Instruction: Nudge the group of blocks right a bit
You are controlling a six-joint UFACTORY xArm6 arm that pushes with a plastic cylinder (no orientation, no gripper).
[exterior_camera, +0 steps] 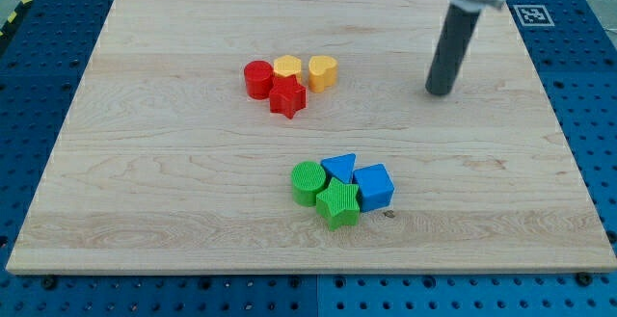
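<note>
Two groups of blocks lie on the wooden board [145,182]. The upper group has a red cylinder [257,79], a red star [287,97], a yellow hexagon [287,66] and a yellow heart [322,71], all touching or nearly so. The lower group has a green cylinder [308,183], a green star [338,204], a blue triangle [339,168] and a blue cube [374,187], packed together. My tip [440,92] rests on the board to the right of the upper group, well apart from it, and above and right of the lower group.
The board lies on a blue perforated table [39,76]. A black-and-white marker tag [533,14] sits beyond the board's upper right corner.
</note>
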